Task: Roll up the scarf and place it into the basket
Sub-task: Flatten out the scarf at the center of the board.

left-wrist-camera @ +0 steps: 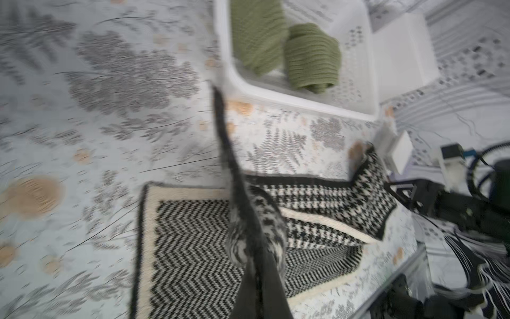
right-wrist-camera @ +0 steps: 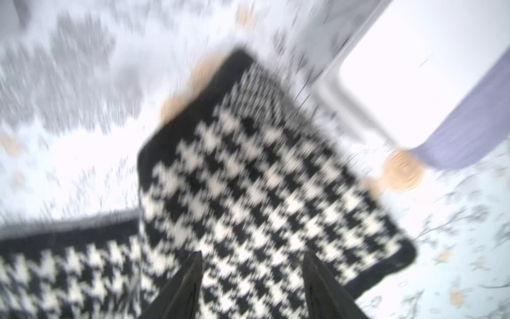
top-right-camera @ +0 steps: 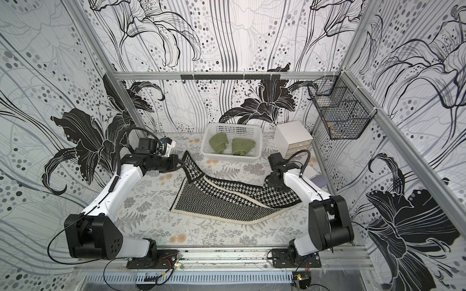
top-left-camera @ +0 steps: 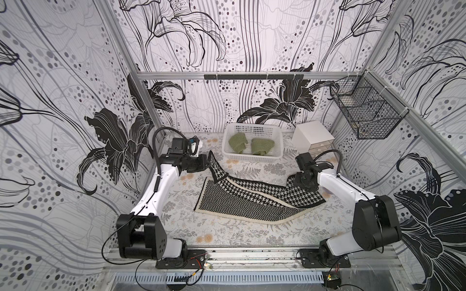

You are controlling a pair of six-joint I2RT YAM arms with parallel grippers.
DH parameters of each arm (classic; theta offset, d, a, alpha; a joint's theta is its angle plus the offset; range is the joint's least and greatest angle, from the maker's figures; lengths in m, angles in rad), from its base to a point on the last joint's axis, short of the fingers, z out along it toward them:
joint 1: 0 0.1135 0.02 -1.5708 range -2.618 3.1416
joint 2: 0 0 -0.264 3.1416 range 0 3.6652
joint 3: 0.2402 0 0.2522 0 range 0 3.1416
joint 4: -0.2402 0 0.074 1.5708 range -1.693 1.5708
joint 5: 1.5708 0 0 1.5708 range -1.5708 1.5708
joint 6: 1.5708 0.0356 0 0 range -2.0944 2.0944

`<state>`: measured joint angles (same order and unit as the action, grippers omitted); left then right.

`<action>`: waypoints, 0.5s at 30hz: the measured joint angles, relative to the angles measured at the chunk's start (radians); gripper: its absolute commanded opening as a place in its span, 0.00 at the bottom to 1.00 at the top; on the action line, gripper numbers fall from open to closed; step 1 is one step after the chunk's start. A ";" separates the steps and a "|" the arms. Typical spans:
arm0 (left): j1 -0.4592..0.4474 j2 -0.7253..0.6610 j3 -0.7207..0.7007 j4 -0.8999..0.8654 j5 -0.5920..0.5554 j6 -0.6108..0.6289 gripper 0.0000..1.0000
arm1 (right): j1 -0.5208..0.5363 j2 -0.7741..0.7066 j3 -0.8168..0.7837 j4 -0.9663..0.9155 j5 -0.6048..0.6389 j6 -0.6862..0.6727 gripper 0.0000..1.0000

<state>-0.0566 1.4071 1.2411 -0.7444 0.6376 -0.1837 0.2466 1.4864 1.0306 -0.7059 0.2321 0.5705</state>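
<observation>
At ten o'clock on the bench (top-left-camera: pixel 227 233), left hand (top-left-camera: pixel 208 161) pinches one scarf (top-left-camera: pixel 242 205) end aloft.
Right hand (right-wrist-camera: pixel 252 258), fingers spread, over its three o'clock end; basket (top-left-camera: pixel 252 158) at twelve.

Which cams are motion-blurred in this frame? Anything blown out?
In both top views everything is sharp and evenly lit; the scarf weave and the basket holes read cleanly. Left wrist view: motion smear across the tablecloth, but the scarf pattern is still legible. Right wrist view: heaviest blur, with the houndstooth smeared and the white object blown out.
</observation>
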 measured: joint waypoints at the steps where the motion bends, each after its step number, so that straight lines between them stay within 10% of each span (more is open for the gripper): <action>1: -0.016 -0.008 -0.002 0.005 0.010 0.019 0.00 | -0.002 -0.011 -0.003 0.006 -0.007 -0.012 0.60; 15: -0.178 -0.266 -0.067 -0.026 0.267 0.203 0.00 | 0.180 -0.063 -0.005 0.312 -0.499 -0.190 0.65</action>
<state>-0.2344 1.1412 1.1740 -0.7700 0.9047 0.0193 0.4271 1.4235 1.0260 -0.3935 -0.2665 0.3805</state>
